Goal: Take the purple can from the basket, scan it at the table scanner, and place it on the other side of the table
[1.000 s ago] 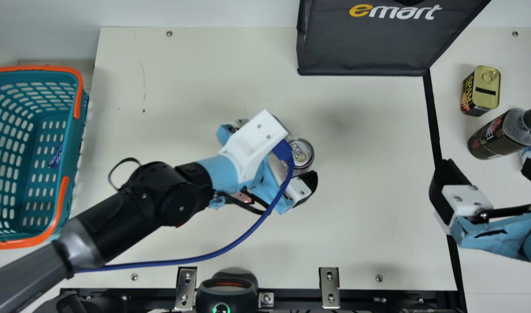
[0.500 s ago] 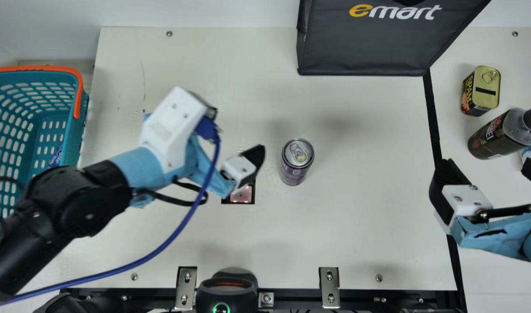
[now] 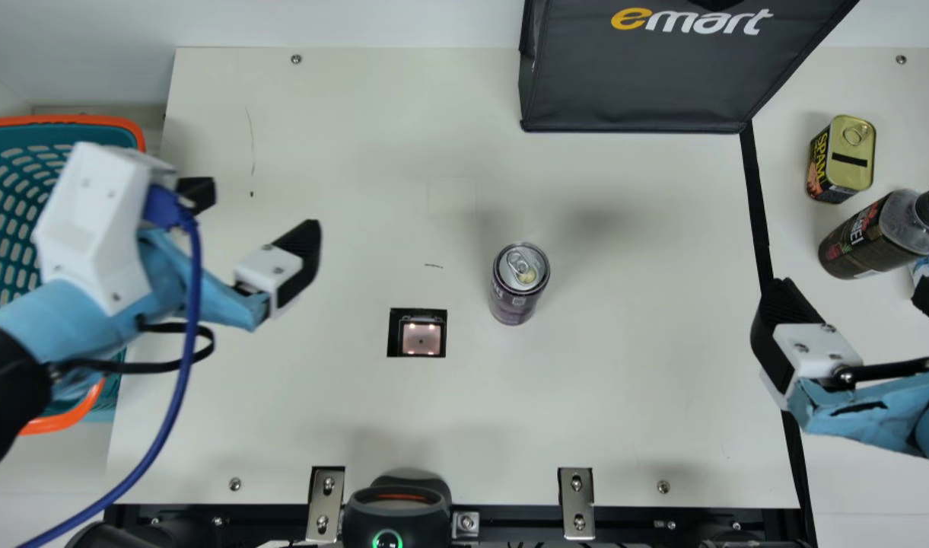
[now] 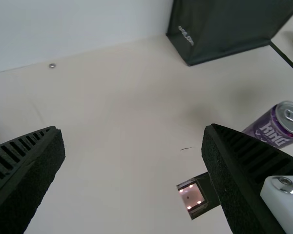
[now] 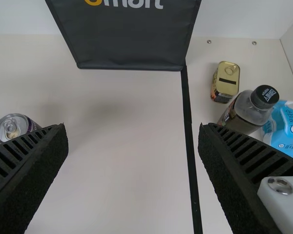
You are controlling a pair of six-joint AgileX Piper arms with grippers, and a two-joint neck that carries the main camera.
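Note:
The purple can [image 3: 519, 285] stands upright on the table [image 3: 624, 411], to the right of the scanner window [image 3: 421, 336]. My left gripper [image 3: 252, 215] is open and empty near the basket [image 3: 23, 164], well left of the can. Over at the right, my right gripper [image 3: 852, 304] is open with nothing between its fingers. In the left wrist view, the can [image 4: 278, 126] lies beyond one finger of the open left gripper [image 4: 133, 146]. The right wrist view has the can [image 5: 12, 127] partly behind one finger of the open right gripper [image 5: 133, 146].
A dark bag [image 3: 635, 72] stands at the back. Right of the black tape line [image 3: 755, 198] are a yellow tin [image 3: 841, 158], a dark bottle [image 3: 875, 232] and a blue-white pack [image 5: 284, 129]. A handheld scanner [image 3: 396, 510] sits at the front edge.
The left gripper has let go of the can and moved left, from beside it to the basket's edge. The can stays where it was, and the right arm has kept still.

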